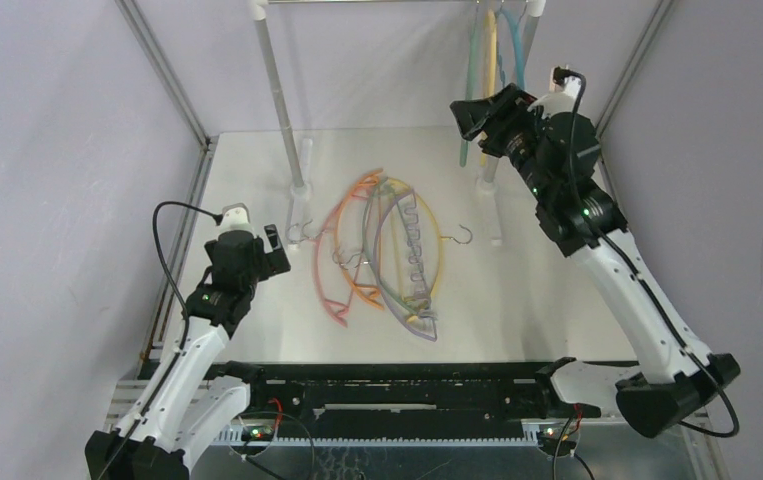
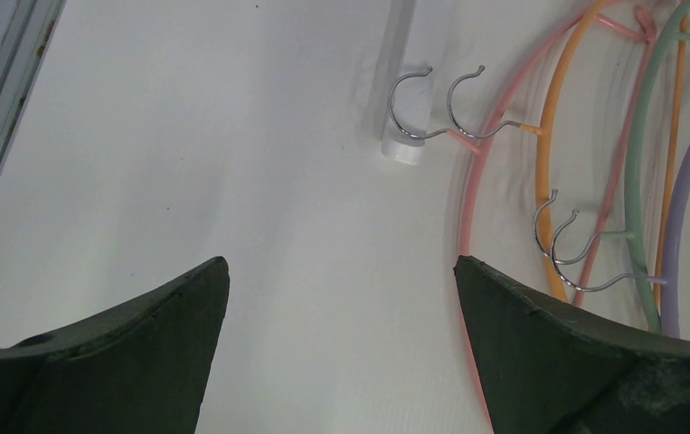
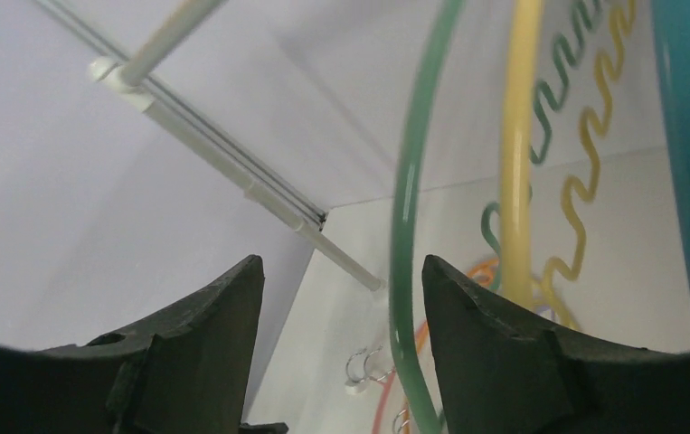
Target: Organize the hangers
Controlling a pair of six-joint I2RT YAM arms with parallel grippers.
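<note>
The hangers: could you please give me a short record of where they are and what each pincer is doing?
hung hangers: green, yellow and teal, on the rail, far right
loose hangers: pink, orange, green, lilac and yellow, overlapping flat on the table
left pincer: open, empty, above the table beside the loose hangers' hooks
right pincer: open, raised by the hung hangers, gripping nothing
</note>
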